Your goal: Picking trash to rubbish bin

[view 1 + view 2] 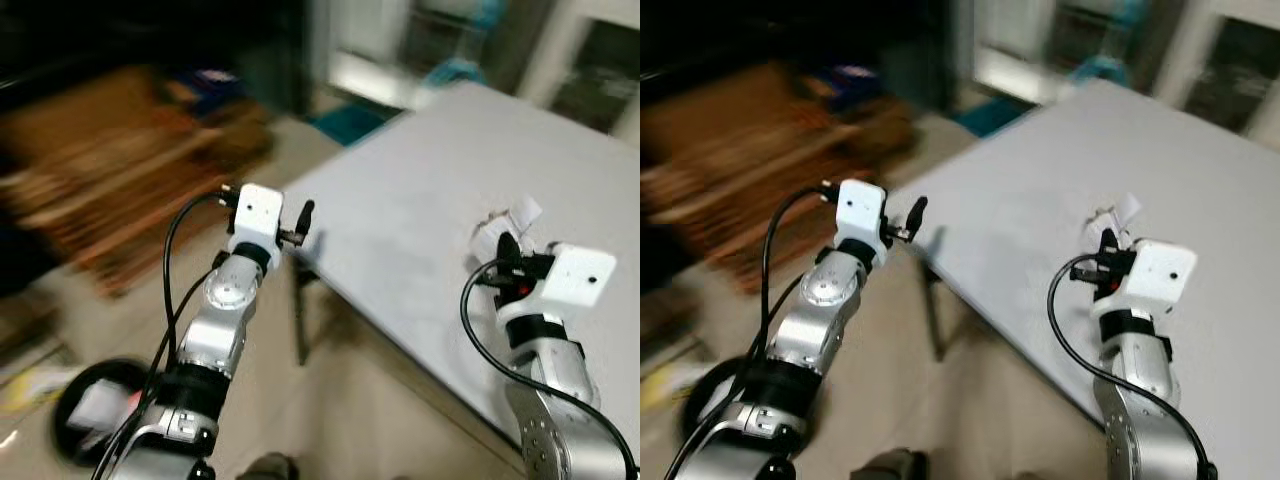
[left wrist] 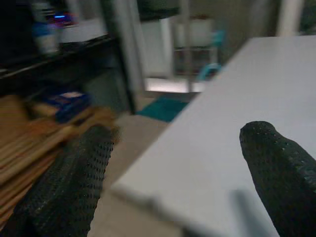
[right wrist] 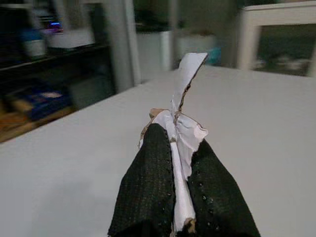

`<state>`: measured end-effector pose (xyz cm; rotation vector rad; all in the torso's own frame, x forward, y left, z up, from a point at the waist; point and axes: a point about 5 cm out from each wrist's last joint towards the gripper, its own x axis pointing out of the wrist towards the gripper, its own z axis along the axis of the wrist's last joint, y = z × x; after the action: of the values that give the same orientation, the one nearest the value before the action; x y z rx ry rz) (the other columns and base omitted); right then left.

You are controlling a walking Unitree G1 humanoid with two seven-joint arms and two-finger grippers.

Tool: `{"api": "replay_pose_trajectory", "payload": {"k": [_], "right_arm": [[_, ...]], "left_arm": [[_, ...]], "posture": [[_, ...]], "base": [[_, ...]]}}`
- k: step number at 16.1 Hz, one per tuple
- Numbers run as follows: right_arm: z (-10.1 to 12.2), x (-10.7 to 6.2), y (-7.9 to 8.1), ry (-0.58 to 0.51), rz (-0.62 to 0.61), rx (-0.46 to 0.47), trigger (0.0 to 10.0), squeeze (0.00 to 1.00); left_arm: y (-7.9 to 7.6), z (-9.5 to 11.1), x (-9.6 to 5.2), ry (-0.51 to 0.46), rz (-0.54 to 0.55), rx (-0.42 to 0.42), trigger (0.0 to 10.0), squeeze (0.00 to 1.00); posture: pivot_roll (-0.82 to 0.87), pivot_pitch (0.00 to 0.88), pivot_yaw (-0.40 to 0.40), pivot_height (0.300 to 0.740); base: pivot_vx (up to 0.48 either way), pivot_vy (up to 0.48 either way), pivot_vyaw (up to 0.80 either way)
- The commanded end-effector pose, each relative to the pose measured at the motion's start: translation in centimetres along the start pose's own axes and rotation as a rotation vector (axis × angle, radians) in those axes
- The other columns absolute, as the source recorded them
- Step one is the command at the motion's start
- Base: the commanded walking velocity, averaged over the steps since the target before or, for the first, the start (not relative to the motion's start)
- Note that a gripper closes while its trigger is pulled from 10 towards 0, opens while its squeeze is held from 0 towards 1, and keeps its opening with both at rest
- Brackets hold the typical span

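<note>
Paper scrap (image 3: 182,123), white with torn brown edges, sits pinched between the two black fingers (image 3: 148,187) of the right gripper (image 1: 510,245), its crumpled tip sticking out past the fingertips above the white table (image 1: 420,200). The left gripper (image 1: 300,222) hovers at the table's near corner with its fingers (image 2: 74,182) spread wide and nothing between them. On the floor by the left arm lies a round black object (image 1: 95,410), too blurred to identify. Brown wooden slats (image 1: 110,190) lie beyond it, also blurred.
</note>
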<state>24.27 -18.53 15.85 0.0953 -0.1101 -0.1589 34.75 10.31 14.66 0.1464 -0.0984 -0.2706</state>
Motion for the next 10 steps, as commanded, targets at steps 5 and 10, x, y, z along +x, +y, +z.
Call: {"api": "replay_pose_trajectory", "payload": {"k": [5,10], "right_arm": [[0.04,0.17,-0.26,0.002,-0.005,-0.022,10.0,0.00],[0.12,0.27,-0.08,-0.002,0.006,-0.025,10.0,0.00]], "left_arm": [[-0.68,-0.05,0.18,0.015,-0.013,0.014,10.0,0.00],[-0.40,-0.32,0.12,0.029,0.009,0.014,10.0,0.00]], "posture": [[0.10,0.115,-0.013,0.740],[0.10,0.118,-0.016,0.740]], "base": [[0.000,0.000,0.80],[0.000,0.000,0.80]]}}
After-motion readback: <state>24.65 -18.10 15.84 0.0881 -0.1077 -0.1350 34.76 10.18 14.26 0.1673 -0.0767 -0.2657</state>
